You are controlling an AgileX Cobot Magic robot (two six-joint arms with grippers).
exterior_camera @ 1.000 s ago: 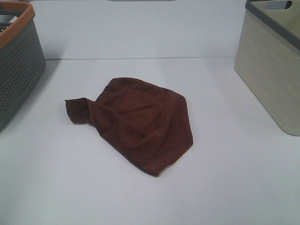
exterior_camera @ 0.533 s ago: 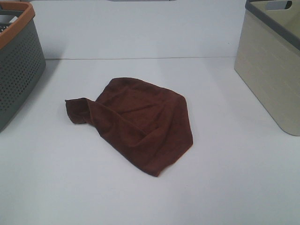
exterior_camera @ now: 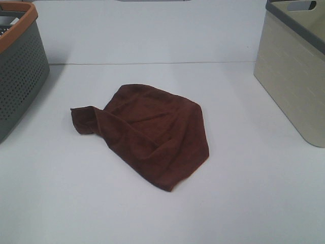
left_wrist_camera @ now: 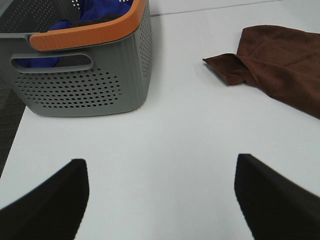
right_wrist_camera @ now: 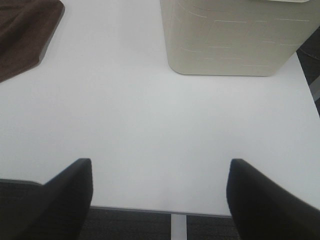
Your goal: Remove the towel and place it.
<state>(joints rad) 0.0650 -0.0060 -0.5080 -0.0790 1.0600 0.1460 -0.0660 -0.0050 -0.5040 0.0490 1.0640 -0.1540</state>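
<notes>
Brown towel (exterior_camera: 147, 134) lies crumpled mid-desk (exterior_camera: 244, 203), between two baskets.
Left gripper (left_wrist_camera: 162, 197) and right gripper (right_wrist_camera: 160, 192) hover at the desk's near edge, jaws wide, empty.

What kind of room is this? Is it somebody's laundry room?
Probably not a home: it looks like a robot test bench. A bare white table holds just a brown towel between two laundry baskets, grey and beige, with gripper fingers in view.
</notes>
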